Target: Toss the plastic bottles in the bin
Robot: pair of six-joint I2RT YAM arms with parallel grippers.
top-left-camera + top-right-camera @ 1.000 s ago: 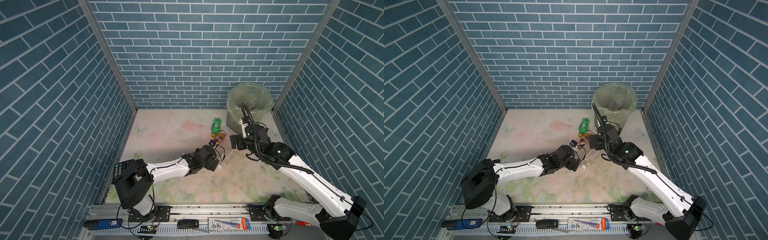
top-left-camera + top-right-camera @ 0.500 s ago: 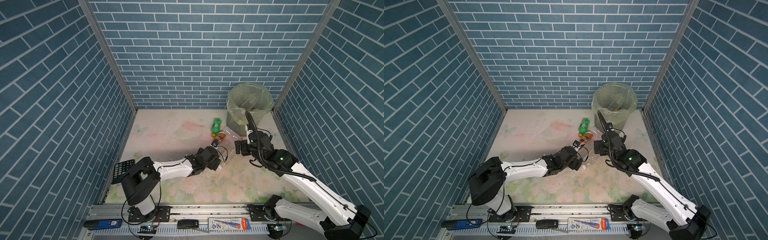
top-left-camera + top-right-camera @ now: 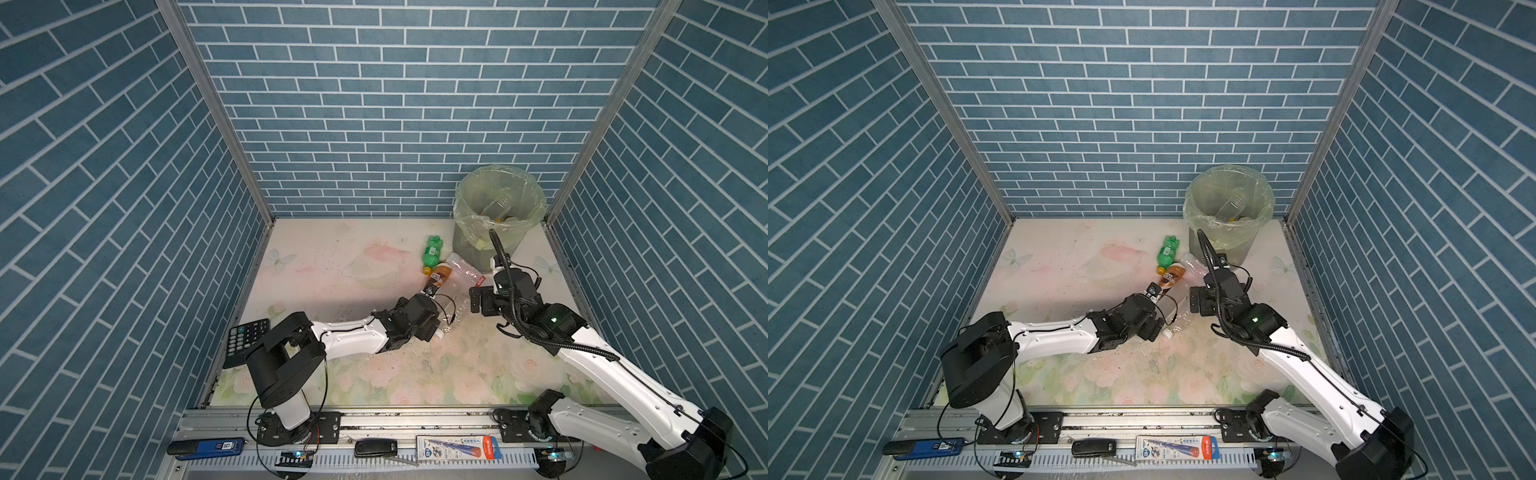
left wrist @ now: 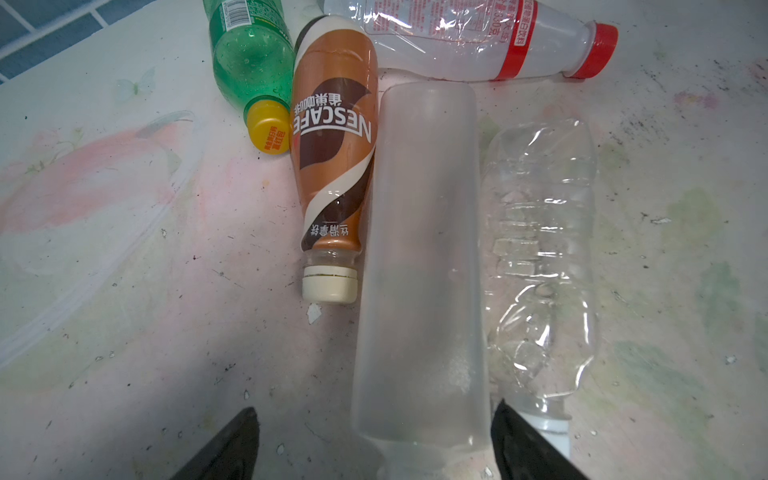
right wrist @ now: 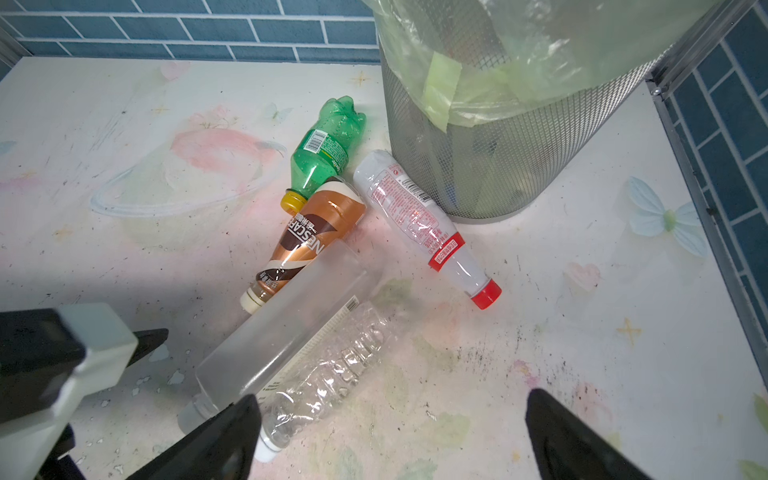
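The left wrist view shows the left gripper (image 4: pixel 375 405) parted astride the frosted bottle (image 4: pixel 419 266), a crushed bottle (image 4: pixel 540 257) touching its side; the right gripper (image 5: pixel 392 395) gapes empty; only the top views show discarded bottles (image 3: pixel 496 206) inside the bin (image 3: pixel 467 226), at 1 o'clock on the table (image 3: pixel 332 266); the green bottle (image 3: pixel 432 251) and its neighbours lie at the bin's 7 o'clock.

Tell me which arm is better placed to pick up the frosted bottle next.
Left. The left hand, open, straddles the frosted bottle near its cap end; the right hand is open too, but off to its side.
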